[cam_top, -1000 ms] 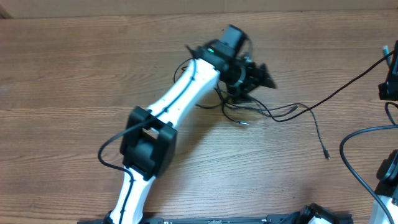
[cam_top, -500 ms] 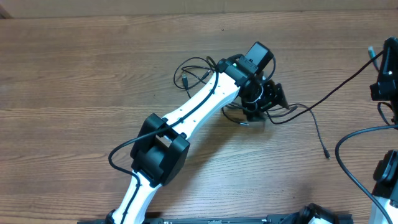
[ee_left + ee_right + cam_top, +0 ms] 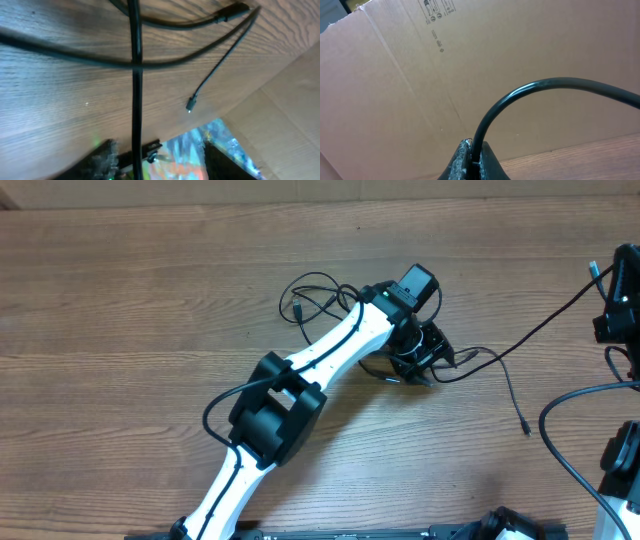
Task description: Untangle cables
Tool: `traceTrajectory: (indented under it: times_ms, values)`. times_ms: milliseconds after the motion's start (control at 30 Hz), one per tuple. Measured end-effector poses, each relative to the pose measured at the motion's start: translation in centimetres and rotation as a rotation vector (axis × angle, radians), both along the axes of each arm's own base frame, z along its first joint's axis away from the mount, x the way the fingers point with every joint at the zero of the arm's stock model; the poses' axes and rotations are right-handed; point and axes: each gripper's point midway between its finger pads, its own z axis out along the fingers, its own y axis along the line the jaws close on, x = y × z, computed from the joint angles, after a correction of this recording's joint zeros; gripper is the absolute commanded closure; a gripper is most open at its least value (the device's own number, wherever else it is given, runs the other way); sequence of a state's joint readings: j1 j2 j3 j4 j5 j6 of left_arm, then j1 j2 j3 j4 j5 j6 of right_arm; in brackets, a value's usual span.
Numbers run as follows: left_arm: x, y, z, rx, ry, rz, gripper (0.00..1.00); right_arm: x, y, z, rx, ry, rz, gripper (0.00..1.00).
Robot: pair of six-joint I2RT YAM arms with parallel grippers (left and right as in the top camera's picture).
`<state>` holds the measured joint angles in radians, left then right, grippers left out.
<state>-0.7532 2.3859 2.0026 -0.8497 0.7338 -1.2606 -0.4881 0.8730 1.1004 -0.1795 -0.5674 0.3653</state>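
- From above: the cables lie in a loose tangle about the middle of the table. One loop reaches toward the far edge, and a free plug end trails toward the right edge.
- The left gripper is down on the heart of the tangle; from up here I cannot tell how wide it stands. One strand runs off from the tangle to the right gripper at the table's right edge.
- My worry in this view: if the right arm draws away while the left pins the middle, that strand could go taut and cinch the crossings instead of freeing them.
- Left wrist: the fingers stand part-way apart, with the right gripper's strand running straight between them, not visibly pinched. Just beyond, two more lengths cross over it, and the plug end lies loose on the wood.
- The risk here is that a pull on this strand drags the crossing lengths along, so the whole bundle slides rather than one cable parting.
- Right wrist: the right gripper is clamped tight on a strand that arches out of its tips toward the right. Behind it is only a cardboard box.
- The tangle itself is out of this view. A thin cord held by so small a bite could slip out if tugged hard.
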Motion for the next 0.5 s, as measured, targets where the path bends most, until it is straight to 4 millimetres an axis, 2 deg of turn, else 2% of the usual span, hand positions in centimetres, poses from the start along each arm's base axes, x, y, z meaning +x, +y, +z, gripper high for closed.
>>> traceTrajectory:
  times_ms: [100, 267, 367, 500]
  values:
    - [0.1, -0.1, -0.8, 0.007, 0.010, 0.005, 0.96, 0.0, 0.0, -0.4, 0.008, 0.016, 0.000, 0.96]
    - [0.3, 0.0, -1.2, 0.014, -0.012, -0.004, 0.96, 0.1, -0.7, -2.3, 0.042, 0.096, -0.043, 0.96]
    - [0.6, 0.2, -1.3, 0.012, -0.035, -0.016, 0.96, 0.1, -1.2, -4.4, 0.073, 0.183, -0.084, 0.96]
    - [1.3, 0.5, -1.0, -0.003, -0.079, -0.041, 0.96, -0.2, -0.8, -7.7, 0.105, 0.318, -0.097, 0.96]
